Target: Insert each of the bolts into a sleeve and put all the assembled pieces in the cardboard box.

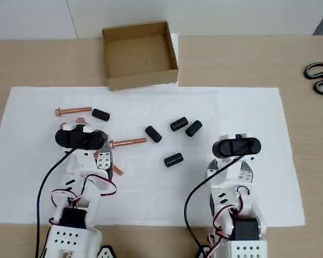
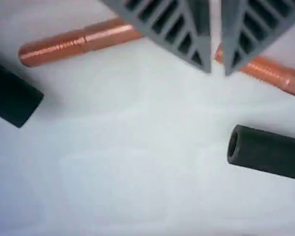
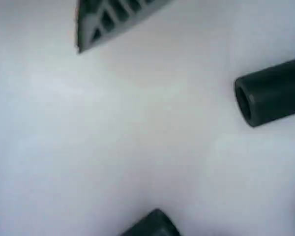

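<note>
The cardboard box stands open at the back of the table. Several black sleeves lie on the white sheet, among them one in the middle and one nearer the arms. Copper bolts lie at the left and centre-left. My left gripper hangs low over the sheet beside the centre-left bolt, and its fingers are shut with only a slit and nothing between them. Two bolts and two sleeves lie around them. My right gripper is open, with one finger showing near a sleeve.
Scissors lie at the far right edge of the table. The white sheet covers most of the work area, and the wooden table shows around it. Another sleeve end sits close under the right wrist.
</note>
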### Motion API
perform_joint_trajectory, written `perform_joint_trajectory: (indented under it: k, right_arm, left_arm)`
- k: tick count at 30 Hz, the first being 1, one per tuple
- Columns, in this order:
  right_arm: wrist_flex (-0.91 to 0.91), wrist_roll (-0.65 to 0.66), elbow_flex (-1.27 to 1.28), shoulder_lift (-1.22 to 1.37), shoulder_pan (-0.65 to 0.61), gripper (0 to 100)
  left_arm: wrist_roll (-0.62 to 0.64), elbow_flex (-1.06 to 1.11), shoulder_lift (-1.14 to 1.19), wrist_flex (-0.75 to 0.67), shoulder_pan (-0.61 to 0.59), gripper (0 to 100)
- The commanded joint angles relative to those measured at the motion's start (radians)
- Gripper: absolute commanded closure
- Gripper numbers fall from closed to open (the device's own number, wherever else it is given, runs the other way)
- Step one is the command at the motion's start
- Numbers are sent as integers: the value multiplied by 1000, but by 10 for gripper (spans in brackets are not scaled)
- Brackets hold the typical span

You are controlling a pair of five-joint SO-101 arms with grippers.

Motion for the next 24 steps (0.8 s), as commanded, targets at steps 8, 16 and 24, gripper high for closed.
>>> perform_joint_trajectory:
  k: [8,16,24]
  right_arm:
    - [-2,5,-8,-16,-2,713]
    - [33,106,-92,-15,-2,713]
    - [252,253,-399,-13,-36,713]
  left_arm:
    - [-6,-464,-8,255,-2,993]
    - [-21,-883,3,743,-29,993]
    - [-38,-1043,232,887,-103,993]
